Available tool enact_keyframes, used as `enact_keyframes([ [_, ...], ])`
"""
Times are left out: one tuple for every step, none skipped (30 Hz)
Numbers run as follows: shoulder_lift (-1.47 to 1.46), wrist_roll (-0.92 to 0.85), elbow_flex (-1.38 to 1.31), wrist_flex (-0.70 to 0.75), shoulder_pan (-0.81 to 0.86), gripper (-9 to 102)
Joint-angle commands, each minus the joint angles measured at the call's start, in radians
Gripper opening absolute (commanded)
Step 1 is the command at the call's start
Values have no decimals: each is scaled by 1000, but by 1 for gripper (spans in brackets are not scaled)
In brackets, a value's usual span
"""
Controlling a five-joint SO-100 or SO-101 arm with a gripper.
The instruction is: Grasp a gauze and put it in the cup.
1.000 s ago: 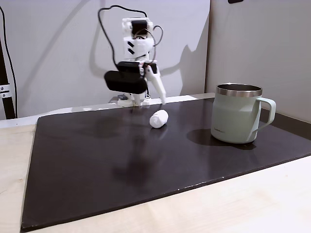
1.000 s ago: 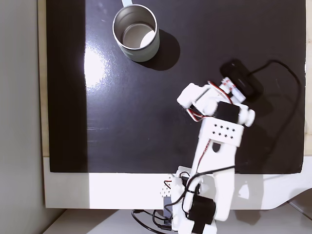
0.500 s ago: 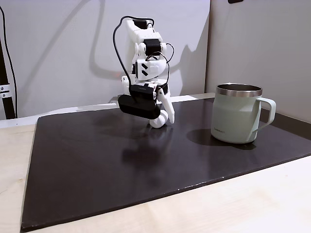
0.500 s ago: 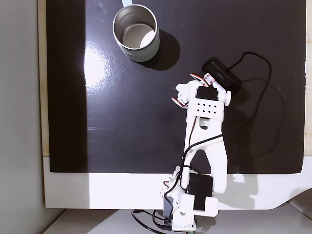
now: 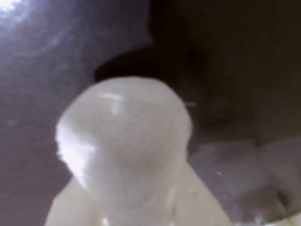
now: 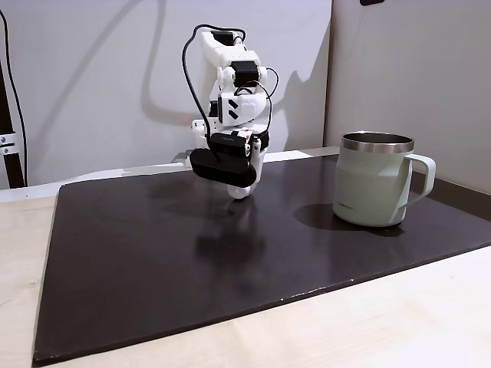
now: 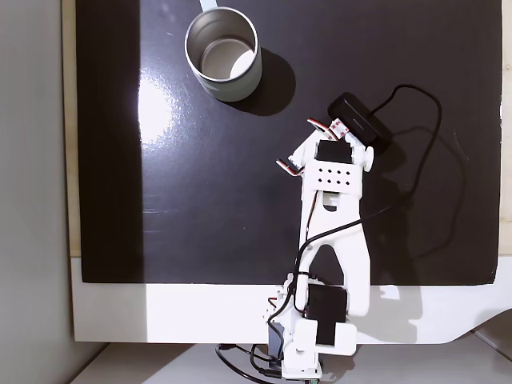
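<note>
One pincer (image 6: 240, 189) hangs low over the dark mat (image 6: 153, 261), tips down, in a fixed view from the front. White gauze (image 5: 124, 141) fills the wrist view, blurred and very close, rounded end toward the lens, with pale pincer fingers (image 5: 197, 202) flanking its lower part on both sides. Touching on both sides looks likely, but whether the pincer is clamped on the roll cannot be told for certain. In a fixed view from the front, a small white lump (image 6: 238, 192) shows at the pincer tips just above the mat; gauze or fingertip cannot be told apart there.

Black camera block (image 6: 222, 167) sits on the wrist, just above and left of the tips in the front view. White arm (image 7: 332, 232) reaches from its base (image 7: 312, 344) at the near edge out over the mat in a fixed view from above.

Mint-green cup (image 6: 374, 189) stands upright on the mat, well apart to the right of the pincer in the front view, handle pointing right, steel rim up. From above, cup (image 7: 223, 53) sits at the far left of the mat.

Mat lies on a pale wooden tabletop (image 6: 368, 322).
</note>
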Motion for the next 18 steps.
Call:
enact_keyframes([
  [87,17,-95,52,3,0],
  [100,26,-124,84,0,0],
  [114,38,-161,117,-3,0],
  [127,48,-202,153,-8,0],
  [140,57,-250,192,-14,0],
  [153,64,-298,229,-20,0],
  [166,71,-348,264,-28,0],
  [178,78,-402,298,-34,0],
  [184,84,-457,327,-41,0],
  [186,89,-512,360,-51,0],
  [183,94,-572,393,-61,0],
  [172,98,-635,423,-71,0],
  [153,106,-699,453,-81,0],
  [130,115,-769,482,-92,0],
  [98,126,-839,511,-103,0],
  [60,138,-920,545,-114,0],
  [15,152,-1003,575,-124,0],
  [-17,169,-1065,584,-133,0],
])
